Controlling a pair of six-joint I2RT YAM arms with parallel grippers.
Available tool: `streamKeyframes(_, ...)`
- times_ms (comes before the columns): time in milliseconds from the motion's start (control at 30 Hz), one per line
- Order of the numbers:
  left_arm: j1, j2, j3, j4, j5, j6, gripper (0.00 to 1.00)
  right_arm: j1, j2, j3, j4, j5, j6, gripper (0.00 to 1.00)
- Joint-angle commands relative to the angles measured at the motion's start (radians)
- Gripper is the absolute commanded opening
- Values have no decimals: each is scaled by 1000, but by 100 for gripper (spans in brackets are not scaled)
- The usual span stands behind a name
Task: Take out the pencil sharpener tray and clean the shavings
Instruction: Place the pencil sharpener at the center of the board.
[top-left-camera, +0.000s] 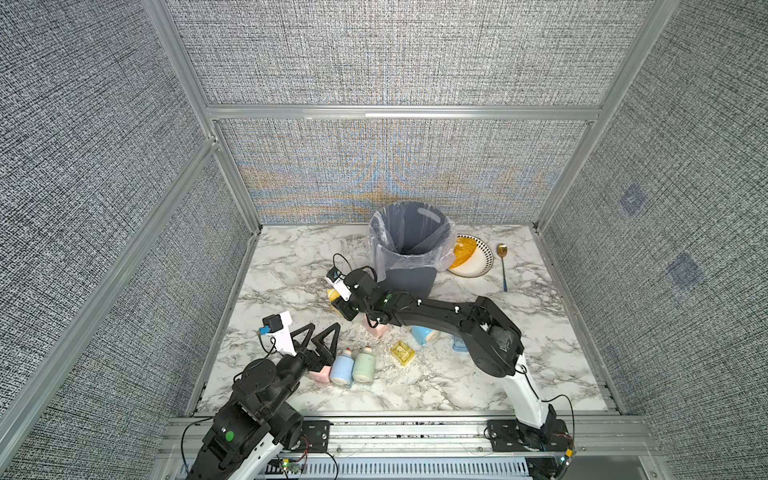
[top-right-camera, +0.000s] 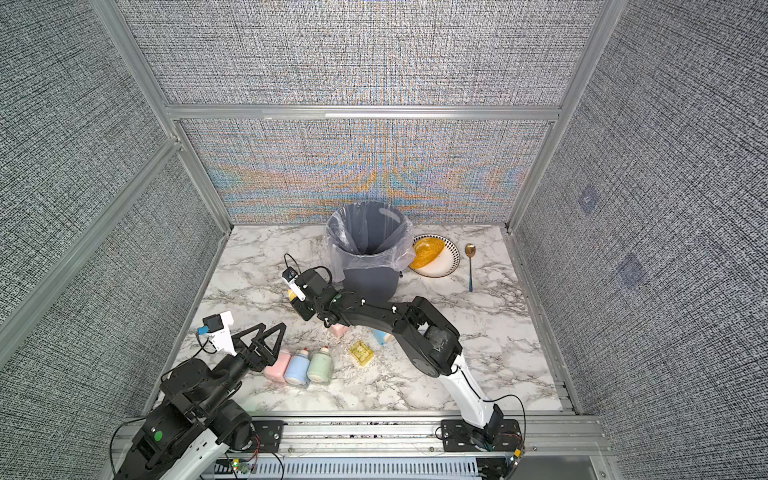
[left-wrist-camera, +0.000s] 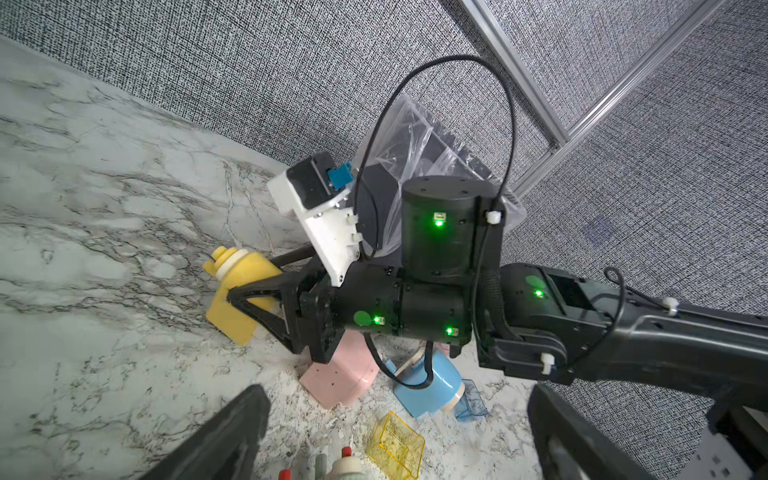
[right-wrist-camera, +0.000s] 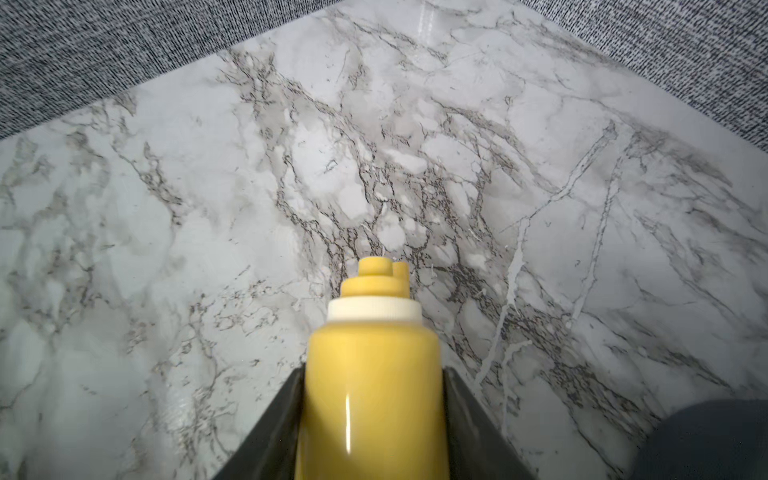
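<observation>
The right gripper (right-wrist-camera: 372, 399) is pinching the yellow sharpener (left-wrist-camera: 245, 270) across its sides, holding it tilted low over the tabletop (top-left-camera: 291, 266) just beside the bin (top-left-camera: 409, 282). The left gripper (top-left-camera: 323, 328) is hanging spread wide above the row of sharpeners (top-left-camera: 353, 365). The yellow tray (top-left-camera: 402, 353) is lying out on the tabletop between the arms, with the shavings (top-left-camera: 415, 365) scattered around it. The yellow sharpener probably needs parking clear of the bin, so the squeeze should be firm and the lowering slow.
</observation>
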Motion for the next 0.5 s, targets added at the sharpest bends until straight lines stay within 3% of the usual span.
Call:
streamKeyframes(0,1,4,-5,27,3,-3,100,5,30,29,7,37,-5,33)
streamKeyframes(267,1,-1,-6,27,11,-1,100,8,68,41,-6,44,1,42)
streamKeyframes(467,1,0,-14,30,13,-7,100,11,63,36,-22,37,7,63)
